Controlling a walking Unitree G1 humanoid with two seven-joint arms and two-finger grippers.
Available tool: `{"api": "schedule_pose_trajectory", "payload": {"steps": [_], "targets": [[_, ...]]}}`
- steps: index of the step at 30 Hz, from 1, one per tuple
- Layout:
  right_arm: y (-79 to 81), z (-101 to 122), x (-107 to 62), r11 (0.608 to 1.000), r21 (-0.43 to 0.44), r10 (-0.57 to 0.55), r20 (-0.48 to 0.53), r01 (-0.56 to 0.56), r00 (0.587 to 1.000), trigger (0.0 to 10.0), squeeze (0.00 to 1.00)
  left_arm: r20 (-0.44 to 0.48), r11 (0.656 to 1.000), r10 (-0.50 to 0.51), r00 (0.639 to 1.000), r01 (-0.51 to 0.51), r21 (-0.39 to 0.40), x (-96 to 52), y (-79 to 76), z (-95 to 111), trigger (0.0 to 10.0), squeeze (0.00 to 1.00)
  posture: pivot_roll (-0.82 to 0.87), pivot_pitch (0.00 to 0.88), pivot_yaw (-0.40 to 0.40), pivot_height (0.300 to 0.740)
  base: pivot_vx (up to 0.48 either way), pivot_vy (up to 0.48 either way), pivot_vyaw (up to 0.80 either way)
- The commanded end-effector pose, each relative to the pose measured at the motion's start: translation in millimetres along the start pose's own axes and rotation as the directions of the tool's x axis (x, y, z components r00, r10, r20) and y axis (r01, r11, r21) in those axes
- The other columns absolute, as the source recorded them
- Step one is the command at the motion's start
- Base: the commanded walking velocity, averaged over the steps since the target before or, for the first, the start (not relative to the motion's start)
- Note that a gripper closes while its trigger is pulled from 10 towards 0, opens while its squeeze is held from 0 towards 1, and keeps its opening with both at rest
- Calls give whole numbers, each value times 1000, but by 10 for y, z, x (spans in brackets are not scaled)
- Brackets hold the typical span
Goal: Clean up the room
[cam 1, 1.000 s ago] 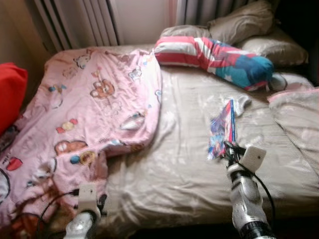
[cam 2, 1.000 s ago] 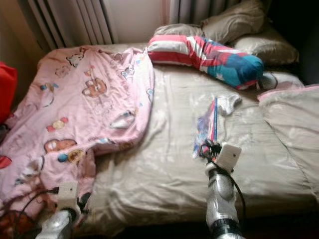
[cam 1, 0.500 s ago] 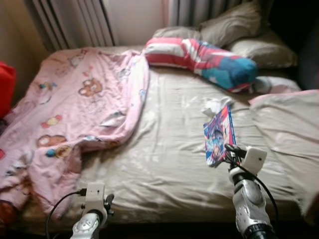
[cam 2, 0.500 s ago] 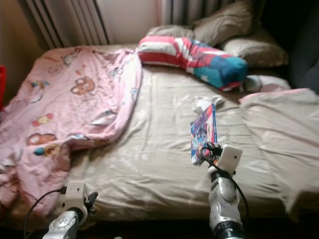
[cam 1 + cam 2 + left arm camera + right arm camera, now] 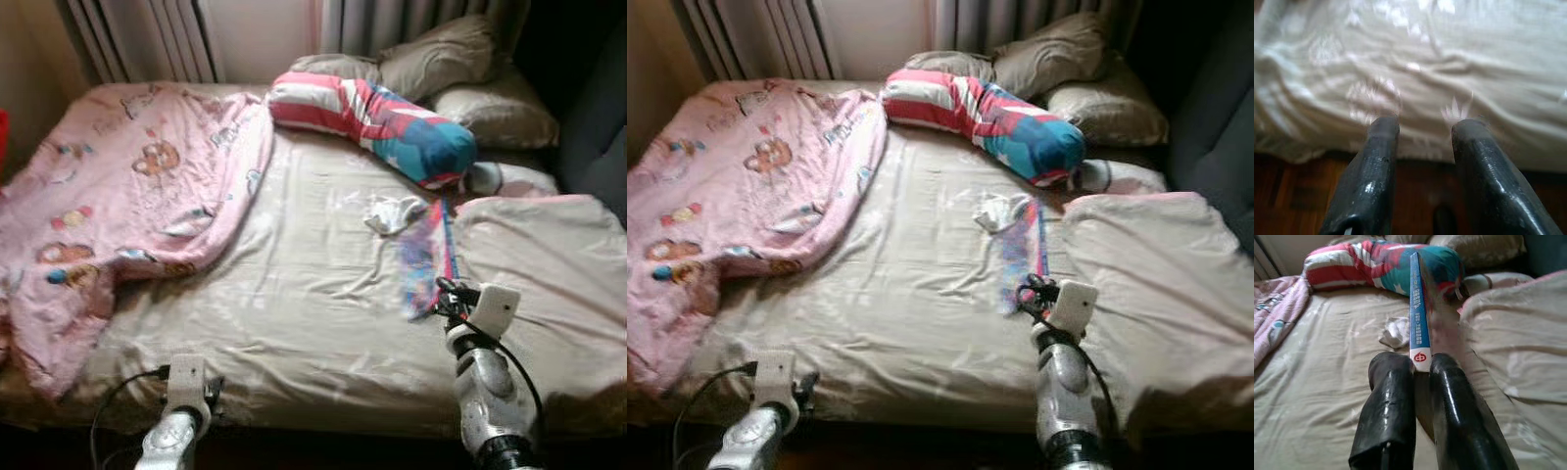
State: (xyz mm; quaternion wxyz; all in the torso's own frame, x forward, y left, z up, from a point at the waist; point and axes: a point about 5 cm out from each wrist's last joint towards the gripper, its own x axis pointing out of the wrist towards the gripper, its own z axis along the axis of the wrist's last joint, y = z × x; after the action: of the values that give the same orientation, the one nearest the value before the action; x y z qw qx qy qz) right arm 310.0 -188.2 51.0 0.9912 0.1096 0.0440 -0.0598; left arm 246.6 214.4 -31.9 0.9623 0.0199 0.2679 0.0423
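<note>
Upright blue-spined book (image 5: 1418, 316), colourful cover

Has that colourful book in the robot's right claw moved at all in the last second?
Yes. The book, pinched in the right gripper, was left of the crumpled white cloth a second ago; now it sits to the right of the cloth, so it has been carried to the right.

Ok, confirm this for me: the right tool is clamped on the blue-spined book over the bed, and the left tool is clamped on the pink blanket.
Half right. The right tool does grip the book over the bed. The left tool holds nothing: the left wrist view shows its fingers apart at the bed's edge, away from the pink blanket.
</note>
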Motion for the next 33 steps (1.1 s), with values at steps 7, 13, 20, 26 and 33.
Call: {"api": "schedule_pose_trajectory", "payload": {"steps": [7, 13, 20, 26, 33], "targets": [[41, 72, 29, 1000, 11, 7, 40, -7, 999, 10000, 0, -28, 1000, 8, 1000, -7, 12, -30, 48, -73, 10000, 0, -52, 116, 17, 740, 0, 0, 0], [34, 66, 36, 1000, 24, 3, 28, -4, 1000, 10000, 0, -30, 1000, 6, 1000, -6, 19, -39, 48, -89, 10000, 0, -55, 109, 15, 740, 0, 0, -78], [33, 85, 41, 1000, 31, 2, 43, -3, 999, 10000, 0, -30, 1000, 2, 1000, -1, 19, -41, 33, -95, 10000, 0, -55, 101, 14, 740, 0, -272, -696], [43, 84, 42, 1000, 25, 8, 41, -9, 999, 10000, 0, -31, 1000, 2, 1000, -2, 18, -43, 29, -101, 10000, 0, -56, 98, 14, 740, 0, -139, -78], [57, 81, 46, 1000, 21, 15, 38, -16, 999, 10000, 0, -32, 1000, 0, 999, 1, 20, -42, 29, -100, 10000, 0, -55, 93, 14, 740, 0, 0, 0]]}}
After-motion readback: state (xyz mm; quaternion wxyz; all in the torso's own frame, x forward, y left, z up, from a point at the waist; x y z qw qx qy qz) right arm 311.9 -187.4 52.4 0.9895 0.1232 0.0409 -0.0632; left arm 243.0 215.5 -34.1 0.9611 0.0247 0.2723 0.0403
